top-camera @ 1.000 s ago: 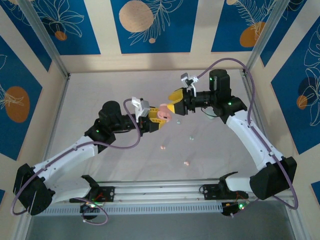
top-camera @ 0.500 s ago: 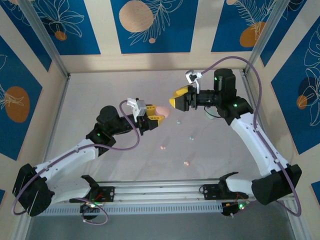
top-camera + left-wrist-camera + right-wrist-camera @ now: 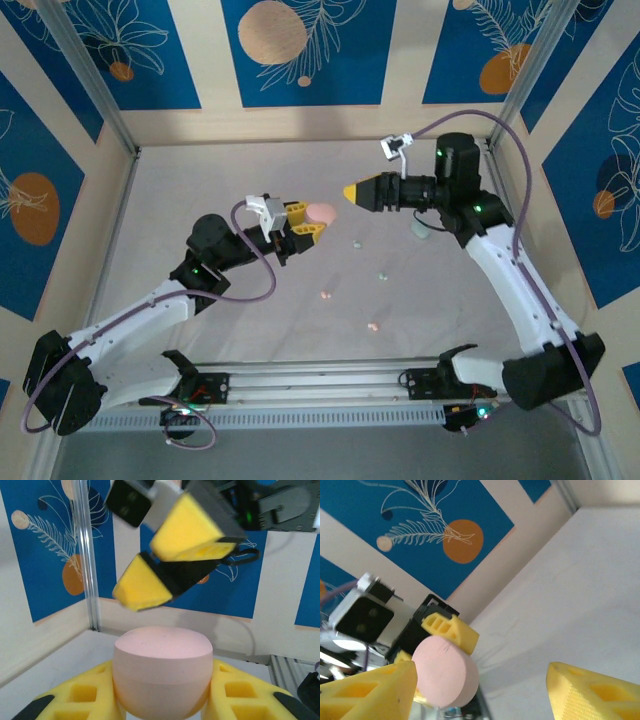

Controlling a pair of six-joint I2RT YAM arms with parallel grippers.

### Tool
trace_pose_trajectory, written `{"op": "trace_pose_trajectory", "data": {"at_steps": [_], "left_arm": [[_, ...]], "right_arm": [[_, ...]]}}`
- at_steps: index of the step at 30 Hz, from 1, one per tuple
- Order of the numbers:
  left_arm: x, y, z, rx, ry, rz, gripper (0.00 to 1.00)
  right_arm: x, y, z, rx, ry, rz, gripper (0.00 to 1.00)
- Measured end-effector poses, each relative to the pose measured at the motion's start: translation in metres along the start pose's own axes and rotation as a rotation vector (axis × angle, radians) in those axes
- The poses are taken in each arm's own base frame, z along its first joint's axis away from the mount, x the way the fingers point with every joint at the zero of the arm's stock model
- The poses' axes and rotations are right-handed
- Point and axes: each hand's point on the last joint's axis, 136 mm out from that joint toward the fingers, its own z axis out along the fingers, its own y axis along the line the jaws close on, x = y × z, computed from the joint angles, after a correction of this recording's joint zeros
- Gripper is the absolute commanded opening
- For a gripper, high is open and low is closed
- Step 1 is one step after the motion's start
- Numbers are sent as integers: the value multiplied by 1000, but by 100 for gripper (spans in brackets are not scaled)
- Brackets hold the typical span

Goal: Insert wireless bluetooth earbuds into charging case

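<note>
My left gripper (image 3: 311, 223) is shut on a pink pebble-shaped charging case (image 3: 322, 213), held above the table near its middle. In the left wrist view the case (image 3: 161, 667) sits between my yellow fingers (image 3: 87, 695), its lid down along a thin seam. My right gripper (image 3: 351, 192) hangs open just right of the case, apart from it, with nothing between its fingers. From the right wrist the case (image 3: 445, 672) appears ahead of my open right gripper (image 3: 480, 695). Tiny earbuds lie on the table: pink earbuds (image 3: 325, 294) (image 3: 372, 326) and pale bluish earbuds (image 3: 355, 242) (image 3: 381, 275).
A pale teal case (image 3: 420, 229) lies on the table under the right arm. Metal frame posts (image 3: 90, 85) and patterned walls close the white table (image 3: 200, 180) on three sides. The arm bases (image 3: 320, 385) stand at the near edge.
The right gripper has drawn back to the right, off the pink case that both grippers were at a second ago. The left gripper keeps the case and has shifted slightly up and left.
</note>
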Motion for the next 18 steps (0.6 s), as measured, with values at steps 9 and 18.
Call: {"op": "trace_pose_trajectory", "data": {"at_steps": [9, 18], "left_arm": [[-7, 5, 2, -26, -38, 89, 30], [-4, 9, 4, -41, -31, 97, 33]], "right_arm": [[21, 7, 36, -143, 158, 413, 64], [28, 21, 53, -235, 250, 493, 47]]}}
